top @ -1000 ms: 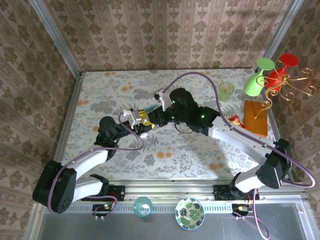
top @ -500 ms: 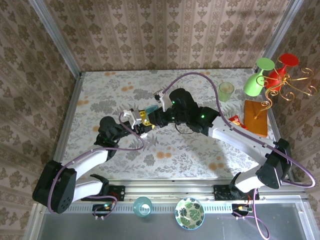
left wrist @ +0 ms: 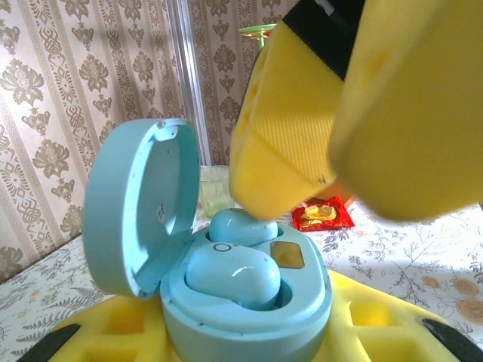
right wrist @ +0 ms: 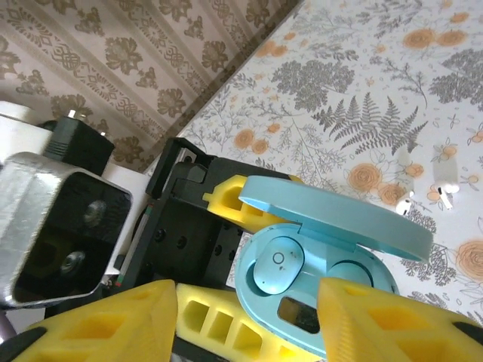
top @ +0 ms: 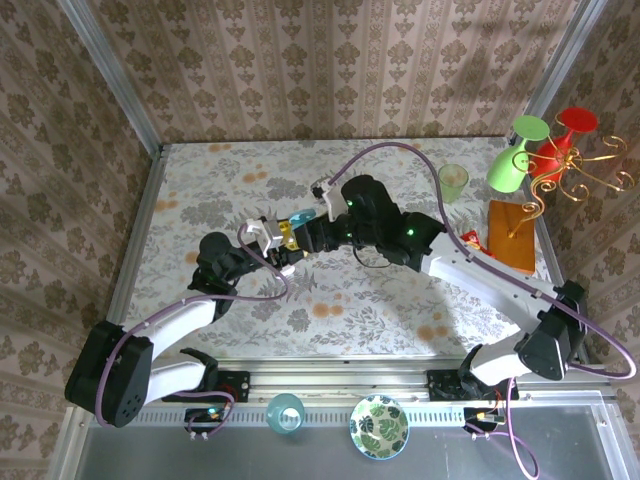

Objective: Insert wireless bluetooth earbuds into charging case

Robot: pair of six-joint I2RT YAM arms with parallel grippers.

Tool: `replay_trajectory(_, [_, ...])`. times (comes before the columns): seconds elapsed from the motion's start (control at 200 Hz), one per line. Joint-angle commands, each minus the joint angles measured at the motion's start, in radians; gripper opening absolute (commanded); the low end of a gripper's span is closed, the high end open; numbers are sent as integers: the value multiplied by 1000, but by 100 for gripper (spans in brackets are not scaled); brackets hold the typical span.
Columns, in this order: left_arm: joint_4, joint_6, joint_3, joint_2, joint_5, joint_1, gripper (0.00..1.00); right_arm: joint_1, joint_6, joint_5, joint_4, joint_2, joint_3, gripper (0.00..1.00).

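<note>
Mid-table, we see the two arms meeting head-on. The right gripper (right wrist: 249,296) has its yellow fingers (left wrist: 298,128) parted just above the charging case (left wrist: 249,309), blocking the way in from overhead. The case's raised lid (left wrist: 139,204) walls off one side. The left gripper (left wrist: 241,339) clamps the case from below, leaving no passage underneath. The table (top: 200,180) lies open to the left of the arms, behind them and along its near edge. The right edge is crowded with a green cup (top: 452,181), a green goblet (top: 518,155), a red goblet (top: 566,135), a gilt stand (top: 585,175), an orange board (top: 512,236) and a red packet (top: 470,240), all standing close together.
</note>
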Motion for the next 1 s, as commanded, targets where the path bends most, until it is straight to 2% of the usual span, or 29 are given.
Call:
replay_trajectory(0.0, [51,20,-8,-15,5,9,21,-2,-24,11,35,-97,-42,56])
replay_trajectory(0.16, [65,5,-27,-29,12,21,21,-34,-10,91,103,-211,-144,60])
replay_trajectory(0.27, [35,24,-27,-48,38,48,21,-90,60,83,119,-234,-180,60])
replay_trajectory(0.37, [-32,78,-16,-65,108,38,21,-118,112,63,86,-198,-150,62])
replay_trajectory(0.445, [-124,136,0,-85,118,34,21,-123,126,46,51,-153,-105,64])
replay_trajectory(0.47, [-152,157,6,-91,120,1,21,-125,131,35,43,-137,-89,64])
replay_trajectory(0.55, [-209,193,16,-104,108,-15,21,-128,145,8,16,-88,-41,67])
replay_trajectory(0.79, [-206,185,19,-106,97,-18,21,-128,140,-28,-41,9,10,75])
replay_trajectory(0.995, [-169,147,29,-99,62,-17,21,-128,152,-61,-16,-16,-77,78])
